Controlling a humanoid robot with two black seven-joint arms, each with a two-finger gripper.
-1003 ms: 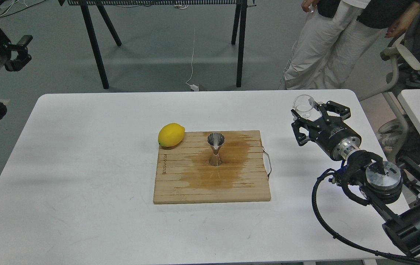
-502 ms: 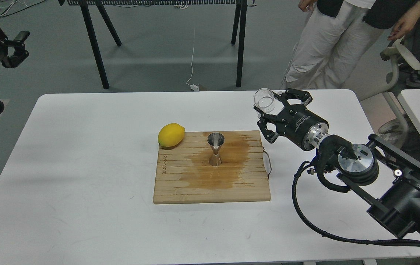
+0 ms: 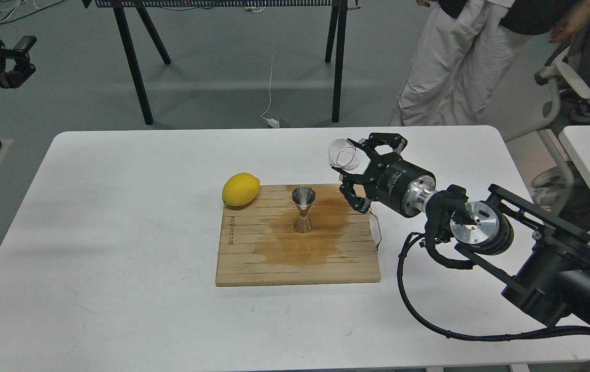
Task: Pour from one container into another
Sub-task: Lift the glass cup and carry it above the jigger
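Note:
The clear glass cup (image 3: 344, 154) hangs above the right rear corner of the wooden board (image 3: 253, 261), up and to the right of the steel jigger (image 3: 303, 208). My right gripper (image 3: 350, 168) is shut on the cup, which tilts with its mouth toward the left. The jigger stands upright in the middle of the board, inside a dark wet stain. Far off at the top left, my left gripper (image 3: 15, 59) is raised off the table, open and holding nothing.
A yellow lemon (image 3: 240, 189) lies at the board's rear left corner. The board has a metal handle (image 3: 376, 227) on its right side. Black table legs (image 3: 132, 62) and a person (image 3: 444, 57) stand beyond the white table (image 3: 119, 206).
My right gripper has carried the glass cup leftward from the table's right side to the board's right edge, nearer the jigger. The left gripper rose slightly.

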